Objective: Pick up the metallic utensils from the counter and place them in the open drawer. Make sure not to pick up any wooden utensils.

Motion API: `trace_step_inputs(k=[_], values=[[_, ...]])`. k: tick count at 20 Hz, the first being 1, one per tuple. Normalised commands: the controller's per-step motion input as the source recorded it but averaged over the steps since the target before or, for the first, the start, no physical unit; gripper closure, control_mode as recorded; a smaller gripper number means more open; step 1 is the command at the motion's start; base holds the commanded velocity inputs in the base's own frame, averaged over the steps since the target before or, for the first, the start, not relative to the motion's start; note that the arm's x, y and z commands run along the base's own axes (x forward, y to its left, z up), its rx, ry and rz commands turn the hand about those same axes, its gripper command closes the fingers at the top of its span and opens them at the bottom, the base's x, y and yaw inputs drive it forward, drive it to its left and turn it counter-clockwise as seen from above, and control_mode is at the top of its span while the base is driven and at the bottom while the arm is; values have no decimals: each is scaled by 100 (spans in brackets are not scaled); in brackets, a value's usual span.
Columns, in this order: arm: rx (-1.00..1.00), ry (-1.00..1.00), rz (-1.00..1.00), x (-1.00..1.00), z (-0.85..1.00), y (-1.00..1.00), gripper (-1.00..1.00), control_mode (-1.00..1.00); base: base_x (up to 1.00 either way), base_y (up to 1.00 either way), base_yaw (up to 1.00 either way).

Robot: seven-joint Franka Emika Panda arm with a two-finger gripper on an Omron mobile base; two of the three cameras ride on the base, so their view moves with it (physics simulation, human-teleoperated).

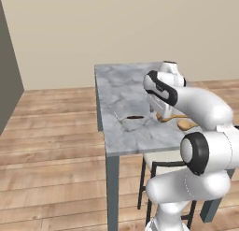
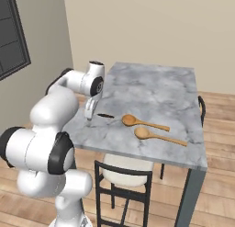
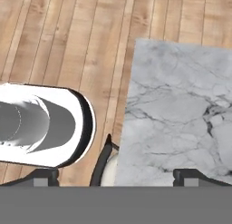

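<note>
On the grey-white marble counter [image 1: 122,84] [image 2: 158,83] [image 3: 181,105], a metallic utensil with a dark brown handle [image 1: 135,117] [image 2: 105,116] lies near the edge on the chair's side. A thin silver piece [image 1: 119,116] lies just beside it. Two wooden utensils, orange-tan spoons [image 2: 131,120] [image 2: 143,133] [image 1: 186,125], lie further along the counter. My gripper [image 2: 90,112] [image 3: 117,178] hangs open over the counter's corner, well away from the dark handle, with nothing between its fingers. The open drawer is out of view.
A dark-framed chair with a pale seat [image 2: 125,172] [image 1: 161,161] is tucked under the counter's near edge, and its back [image 3: 103,160] shows below the hand. Wooden floor [image 1: 51,146] surrounds the counter. A grey wall with a dark panel [image 2: 13,33] stands to the left.
</note>
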Motion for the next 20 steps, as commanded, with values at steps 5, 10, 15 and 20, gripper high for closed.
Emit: trace_step_inputs(k=[5,10,15,20], values=[[0,0,2,26,-25,0,-100,-100,0,0,0],[0,-1,0,26,-23,0,-100,-100,0,0,0],[0,-6,0,23,-24,0,-100,-100,0,0,0],[0,-4,0,21,-24,0,-100,-100,0,0,0]])
